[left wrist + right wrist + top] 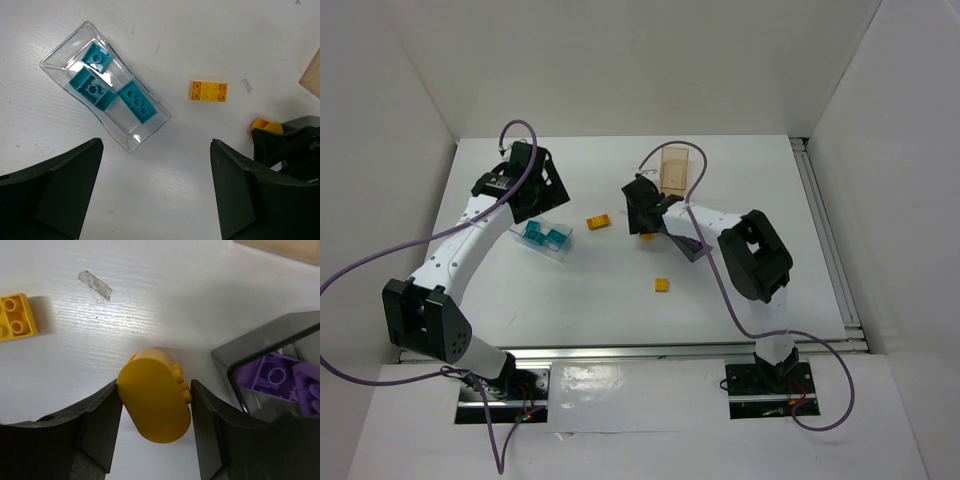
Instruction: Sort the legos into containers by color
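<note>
One yellow oval brick (pixel 154 402) sits between the fingers of the right gripper (pixel 155 390), which is closed on it: a dark finger (pixel 95 430) presses against each long side, and the studs point toward the finger on the right of the wrist view. Whether the brick rests on the table (pixel 620 320) or is lifted off it cannot be told. From above, it shows as a small yellow spot under the gripper, near the middle of the table.

Just beside the held brick stands the dark grey bin (pixel 260 347), with at least two purple bricks (pixel 272 377) lying inside it. In the top view, most of this bin is hidden under the right arm. Further back, near the far edge of the table, is the orange bin (pixel 675 168); what is in it cannot be made out.

A yellow studded brick (pixel 208 91) lies flat on the table, between the right gripper and the clear bin (pixel 55 70). A smaller yellow brick (pixel 662 285) lies alone nearer the arm bases, well apart from the bins.

Three teal bricks (pixel 136 101) lie in the clear bin, which sits at an angle on the left side of the table. The left gripper (pixel 156 165) hangs near this bin with its fingers spread wide and nothing between them.
</note>
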You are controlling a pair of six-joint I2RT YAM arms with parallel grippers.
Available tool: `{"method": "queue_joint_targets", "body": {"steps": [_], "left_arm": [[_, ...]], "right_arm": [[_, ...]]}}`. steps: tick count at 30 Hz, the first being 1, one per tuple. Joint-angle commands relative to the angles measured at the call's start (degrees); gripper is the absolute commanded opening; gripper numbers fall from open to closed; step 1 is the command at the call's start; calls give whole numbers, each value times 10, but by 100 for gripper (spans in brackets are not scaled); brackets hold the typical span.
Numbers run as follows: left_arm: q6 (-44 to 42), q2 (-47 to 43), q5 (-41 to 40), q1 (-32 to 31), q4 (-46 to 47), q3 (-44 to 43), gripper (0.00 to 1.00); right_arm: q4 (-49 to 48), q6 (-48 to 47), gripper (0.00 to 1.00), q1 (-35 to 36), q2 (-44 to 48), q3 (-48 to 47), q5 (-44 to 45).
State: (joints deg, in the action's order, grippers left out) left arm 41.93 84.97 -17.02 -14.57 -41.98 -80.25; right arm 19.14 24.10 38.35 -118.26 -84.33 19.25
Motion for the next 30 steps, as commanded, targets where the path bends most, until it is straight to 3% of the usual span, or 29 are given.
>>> {"method": "queue_joint_targets", "body": {"steps": [1, 8, 15, 16, 17, 19, 22, 24, 27, 30], "left_arm": [[-13, 1, 3, -3, 6, -15, 95], [-13, 13, 8, 2, 6, -27, 95], [-19, 13, 14, 2, 6, -27, 95], [-19, 13, 14, 2, 6, -27, 95], [-19, 13, 14, 2, 6, -27, 95], [-19, 13, 14, 2, 6, -27, 95], [-24, 19, 14, 2, 6, -27, 95], [-24, 19, 14, 2, 6, -27, 95], [-24, 19, 14, 2, 6, -27, 95], [-24, 13, 8, 8, 6, -27, 95]], "right_arm": [[-5, -10, 48, -9, 66, -23, 35], [-5, -15, 48, -79, 35, -108, 48], [32, -15, 49, -129, -87, -272, 38], [32, -15, 51, -129, -109, -302, 38], [32, -20, 65, -136, -121, -316, 38], [47, -20, 83, -151, -155, -367, 24], [82, -20, 92, -151, -171, -413, 30], [60, -20, 92, -144, -141, -384, 35], [9, -27, 77, -119, -52, -266, 40], [-4, -27, 73, -79, 35, -143, 29]]}}
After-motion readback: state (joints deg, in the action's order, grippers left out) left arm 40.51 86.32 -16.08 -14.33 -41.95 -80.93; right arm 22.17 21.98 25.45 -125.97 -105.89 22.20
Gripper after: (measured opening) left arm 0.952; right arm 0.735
